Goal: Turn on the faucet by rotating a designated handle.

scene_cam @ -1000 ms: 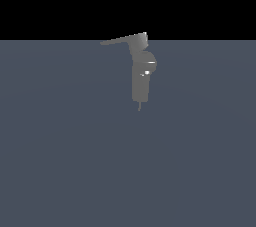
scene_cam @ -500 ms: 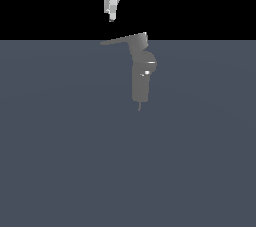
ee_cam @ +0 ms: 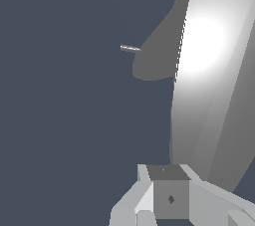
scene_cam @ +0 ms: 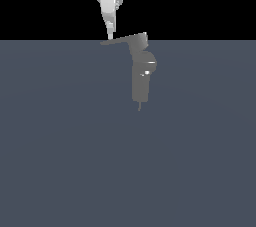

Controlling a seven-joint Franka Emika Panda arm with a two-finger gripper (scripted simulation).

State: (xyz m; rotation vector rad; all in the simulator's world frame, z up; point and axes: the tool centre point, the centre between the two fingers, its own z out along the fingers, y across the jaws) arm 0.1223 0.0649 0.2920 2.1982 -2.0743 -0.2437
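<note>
- Up close in wrist view, white blocky robot gripper (ee_cam: 169, 197) fills the near edge; fingers look pressed together w/ no gap showing, nothing held.
- Just beyond it, the thin flat grey tapering handle (ee_cam: 209, 80) looms large and bright, right next to the gripper.
- Further off, small grey metallic upright faucet column (ee_cam: 154, 63) w/ thin stub at base.
- Ext. view: gripper (scene_cam: 110, 35) comes down from above, tip at or just above the pointed end of the handle (scene_cam: 120, 40); can't tell if touching.
- Handle sticks out toward ext. view's left from blocky top cap.
- Faucet (scene_cam: 141, 78) stands upright on dark slate-grey flat floor (scene_cam: 60, 161), bulge w/ bright glint mid-column.
</note>
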